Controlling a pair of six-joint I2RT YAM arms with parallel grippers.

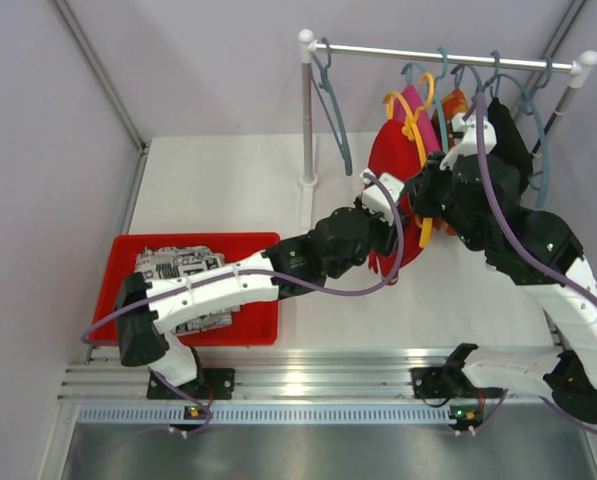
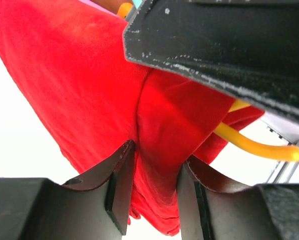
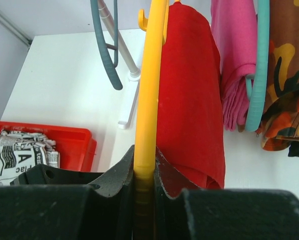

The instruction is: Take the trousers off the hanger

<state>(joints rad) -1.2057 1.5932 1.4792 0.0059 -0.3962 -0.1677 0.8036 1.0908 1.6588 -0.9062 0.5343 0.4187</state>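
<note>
The red trousers [image 1: 386, 165] hang over a yellow hanger [image 1: 408, 125] on the rail [image 1: 448, 55]. My left gripper [image 2: 154, 187] is part open around a fold of the red trousers [image 2: 89, 85] at their lower edge. My right gripper [image 3: 145, 170] is shut on the yellow hanger's bar [image 3: 149, 85], next to the red cloth [image 3: 192, 95]. The magenta pink trousers [image 3: 234, 55] and orange camouflage trousers [image 3: 287, 75] hang further right on teal hangers. The black-and-white patterned trousers [image 1: 183, 265] lie in the red tray [image 1: 258, 325]. The plain black trousers [image 1: 508, 140] hang at the rail's right, partly behind my right arm.
The white rack post [image 1: 307, 110] stands at the rail's left end on a foot. An empty grey-blue hanger [image 1: 333, 105] hangs near it. Grey walls close the left and back sides. The aluminium rail [image 1: 308, 385] runs along the near table edge.
</note>
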